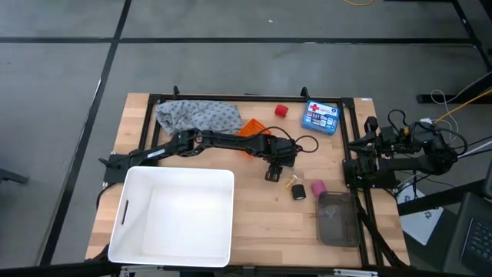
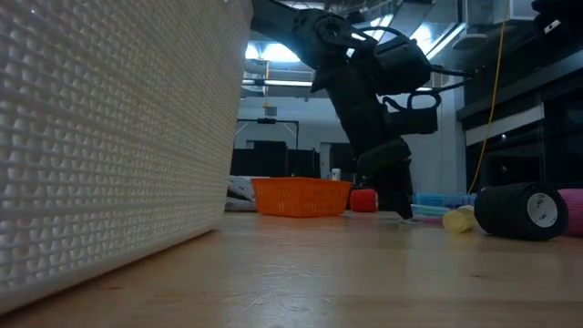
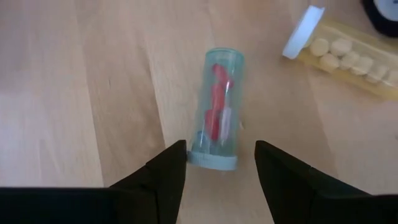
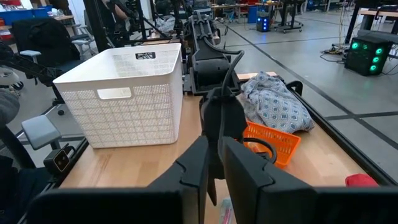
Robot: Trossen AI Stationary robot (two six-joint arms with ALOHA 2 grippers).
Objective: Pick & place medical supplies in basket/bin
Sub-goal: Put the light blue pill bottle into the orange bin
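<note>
My left gripper (image 3: 216,177) is open and points down at the table's middle (image 1: 272,174). Its fingers stand on either side of the capped end of a small clear tube (image 3: 217,109) with red pieces inside, which lies flat on the wood. The orange basket (image 1: 250,127) sits just behind my left arm, next to the grey patterned cloth (image 1: 196,115). A red roll (image 1: 281,111) stands near the far edge. A black roll (image 1: 298,191) and a pink roll (image 1: 315,188) lie right of the gripper. My right gripper (image 4: 215,171) is shut and waits at the table's right edge (image 1: 367,158).
A big white tub (image 1: 175,215) fills the near left corner. A blue first-aid box (image 1: 320,117) lies at the far right, and a clear plastic bin at the near right. A clear bottle of white tablets (image 3: 348,53) lies close beside the tube.
</note>
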